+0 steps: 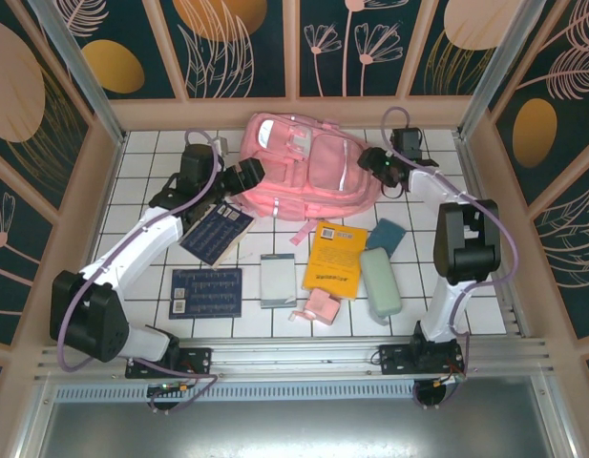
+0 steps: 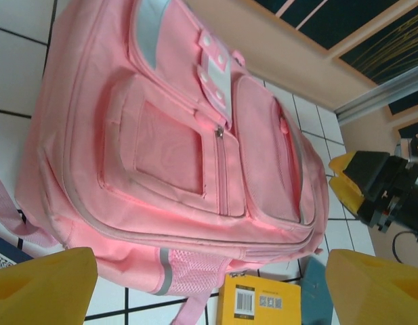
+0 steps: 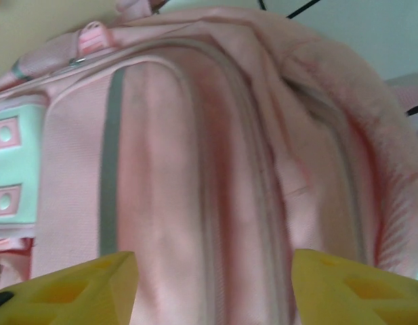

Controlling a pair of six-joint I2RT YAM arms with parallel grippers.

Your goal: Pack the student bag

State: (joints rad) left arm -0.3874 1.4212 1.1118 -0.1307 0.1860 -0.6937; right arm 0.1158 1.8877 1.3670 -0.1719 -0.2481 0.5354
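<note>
Student bag [image 1: 308, 176] lies flat on the bench [image 1: 141, 181], upper centre of the top view, front pockets facing up. A pink strap trails from its lower edge toward the lower centre.

Left fingers [image 1: 248, 175] sit at the bag's left edge. Right fingers [image 1: 372, 160] sit at its upper right edge.

Left wrist view: two yellow fingers wide apart in the bottom corners, nothing clamped. The bag's pockets and silver strips lie beyond them. The right arm's yellow-and-black end shows at the right edge of that frame.

Right wrist view: yellow fingers apart in the bottom corners. Pink fabric and a grey strip are close up between and beyond them. Can't tell whether they touch the fabric.

Below the bag in the top view:
- yellow book [image 1: 337, 260], lower centre-right
- teal item [image 1: 389, 234], by the book's upper right
- mint case [image 1: 380, 280], just right of the book
- grey notebook [image 1: 278, 280], left of the book
- small pink pouch [image 1: 321, 305], at the book's lower left corner
- tilted dark blue pad [image 1: 216, 234], beside the left arm
- flat dark blue pad [image 1: 206, 291], lower left
</note>
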